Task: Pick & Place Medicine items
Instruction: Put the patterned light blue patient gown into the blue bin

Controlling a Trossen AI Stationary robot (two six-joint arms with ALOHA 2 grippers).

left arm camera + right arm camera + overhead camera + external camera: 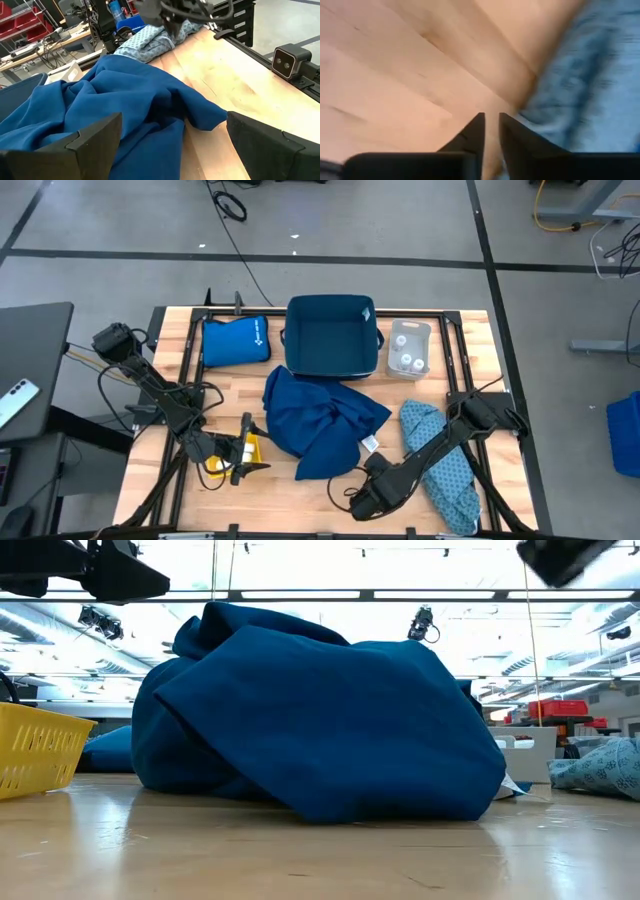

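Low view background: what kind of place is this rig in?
Probably an industrial lab or workshop: ceiling light strips over open space, red bins on racking behind the table, and a taped concrete floor with loose cables.

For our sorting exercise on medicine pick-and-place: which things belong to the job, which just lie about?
Lying about: crumpled dark blue cloth; pale blue patterned cloth; flat blue pouch; dark blue square bin.
Job: small round whitish bottles in a clear plastic box; yellow plastic tray; left gripper over it; right gripper by pale cloth.
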